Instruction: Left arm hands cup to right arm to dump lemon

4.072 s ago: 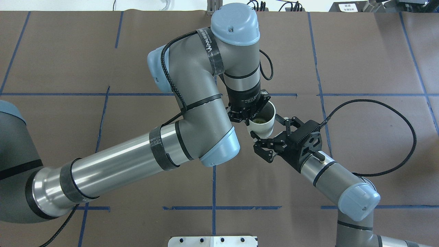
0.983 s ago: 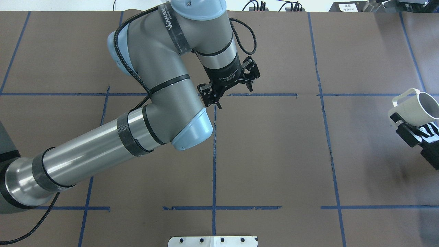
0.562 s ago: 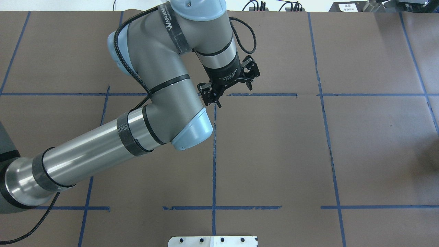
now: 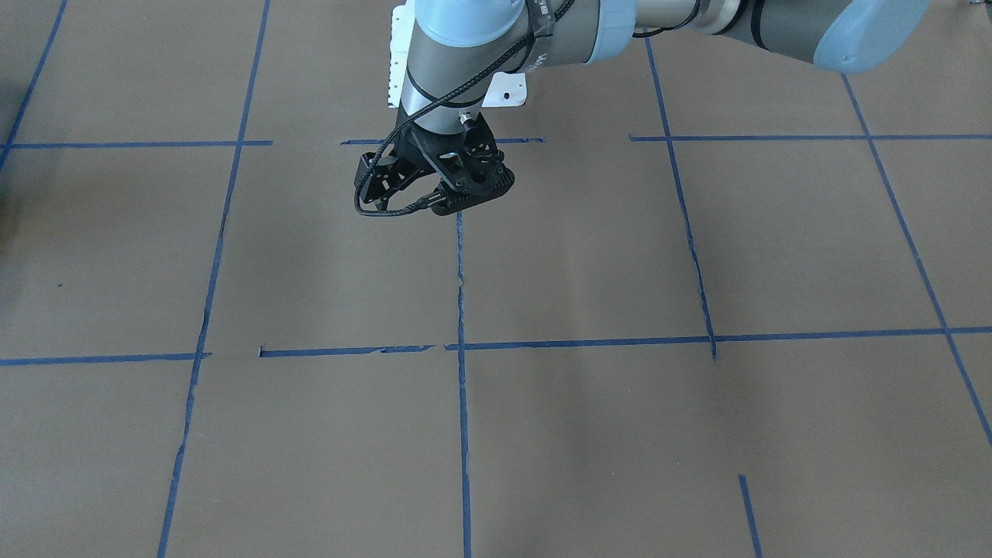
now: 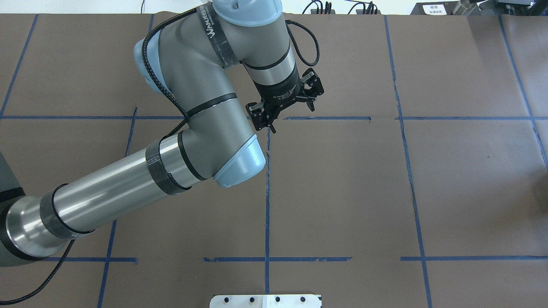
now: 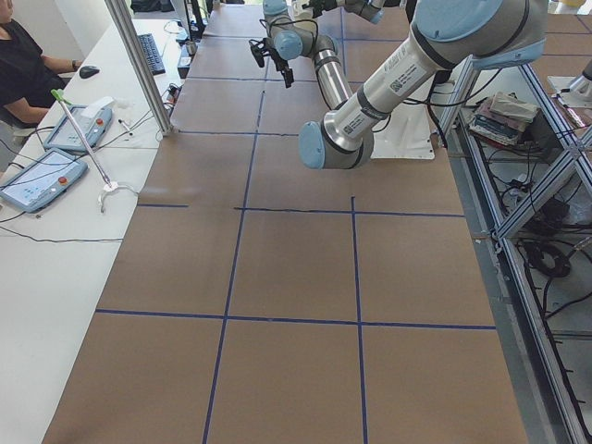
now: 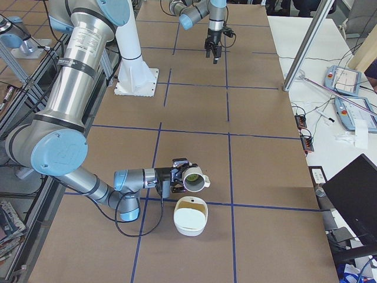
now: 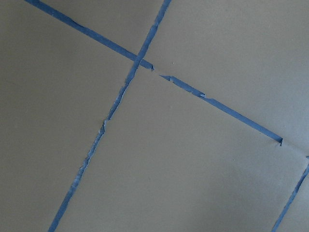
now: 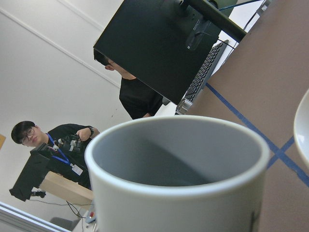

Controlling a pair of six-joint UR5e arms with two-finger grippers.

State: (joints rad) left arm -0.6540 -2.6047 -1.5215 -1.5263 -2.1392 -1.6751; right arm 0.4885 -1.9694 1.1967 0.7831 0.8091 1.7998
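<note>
My left gripper [image 5: 286, 105] hangs over the middle of the table, open and empty; it also shows as the left gripper [image 4: 434, 180] in the front-facing view. Only the exterior right view clearly shows the right gripper [image 7: 175, 178], low over the table's near end. The white cup [image 7: 203, 184] sits at its tip, tipped on its side with the mouth facing away from the arm. The yellow lemon [image 7: 191, 175] shows inside the mouth. I cannot tell from this view whether that gripper is shut. The cup [image 9: 178, 193] fills the right wrist view, its inside grey, with no lemon showing there.
A white bowl [image 7: 189, 217] stands on the table just in front of the tipped cup; its rim [image 9: 303, 130] edges the right wrist view. People sit behind a monitor [image 9: 159, 43]. A side desk holds tablets [image 7: 347, 79]. A metal post [image 7: 301, 53] rises at the table's edge.
The cup and the right gripper, at the overhead view's right edge a second ago, have left that view. The left arm has barely moved since then.
</note>
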